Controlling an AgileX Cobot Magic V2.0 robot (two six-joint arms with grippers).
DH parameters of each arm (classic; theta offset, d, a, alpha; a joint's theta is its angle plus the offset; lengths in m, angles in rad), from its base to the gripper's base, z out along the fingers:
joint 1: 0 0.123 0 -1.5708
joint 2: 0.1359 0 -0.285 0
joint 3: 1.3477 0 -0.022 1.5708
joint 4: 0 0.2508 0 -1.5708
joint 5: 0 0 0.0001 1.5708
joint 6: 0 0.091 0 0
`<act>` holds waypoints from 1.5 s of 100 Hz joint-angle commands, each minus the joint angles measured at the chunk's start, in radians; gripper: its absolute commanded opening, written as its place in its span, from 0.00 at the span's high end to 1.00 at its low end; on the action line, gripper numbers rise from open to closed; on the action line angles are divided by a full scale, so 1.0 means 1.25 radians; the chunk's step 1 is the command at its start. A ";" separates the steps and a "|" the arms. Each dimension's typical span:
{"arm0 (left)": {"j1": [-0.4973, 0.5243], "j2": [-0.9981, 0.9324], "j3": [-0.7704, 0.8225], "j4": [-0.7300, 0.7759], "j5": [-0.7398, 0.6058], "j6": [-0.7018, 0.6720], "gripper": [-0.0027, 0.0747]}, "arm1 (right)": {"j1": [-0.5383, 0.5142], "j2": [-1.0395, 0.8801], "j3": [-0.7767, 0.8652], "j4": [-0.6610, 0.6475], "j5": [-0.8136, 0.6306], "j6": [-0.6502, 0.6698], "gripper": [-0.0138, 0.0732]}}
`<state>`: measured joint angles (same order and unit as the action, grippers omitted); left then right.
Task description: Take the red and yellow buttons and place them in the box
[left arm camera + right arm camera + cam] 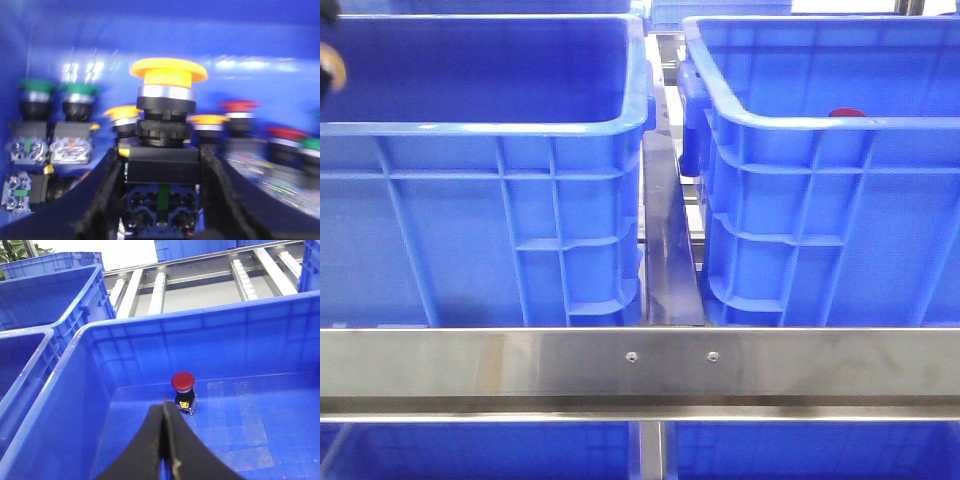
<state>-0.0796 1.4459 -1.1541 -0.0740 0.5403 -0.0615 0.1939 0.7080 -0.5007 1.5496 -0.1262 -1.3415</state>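
Yellow button (167, 75) is clamped upright between left gripper (161, 165) fingers | right gripper (165, 440) is closed empty above box (210, 320) | red button (183, 382) already stands inside.

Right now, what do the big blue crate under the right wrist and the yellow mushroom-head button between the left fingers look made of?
Big blue ribbed crate: moulded plastic by the look, smooth with a soft sheen and a thick rolled rim. Yellow mushroom-head button: glossy plastic cap, a shiny metallic-looking collar beneath, then a matte black body, probably plastic; blur leaves the collar uncertain. Left gripper grips that body.
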 commanded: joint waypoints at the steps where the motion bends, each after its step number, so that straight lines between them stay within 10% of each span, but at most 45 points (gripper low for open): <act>1: -0.041 -0.095 -0.015 -0.002 -0.027 0.012 0.99 | -0.003 -0.004 -0.023 -0.009 0.006 -0.008 0.92; 69: -0.508 -0.385 0.063 -0.002 0.015 0.027 0.99 | -0.003 -0.004 -0.023 -0.009 0.025 -0.008 0.90; 110: -0.595 -0.382 0.063 -0.002 0.015 0.029 0.99 | -0.003 -0.004 -0.023 0.048 0.181 -0.008 0.18; 150: -0.595 -0.382 0.063 -0.002 0.015 0.029 0.99 | -0.003 0.057 -0.065 0.296 0.663 0.038 0.16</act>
<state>-0.8165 0.9822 -1.0503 -0.0702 0.6301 -0.0233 0.1939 0.7439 -0.5230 1.7839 0.5493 -1.3268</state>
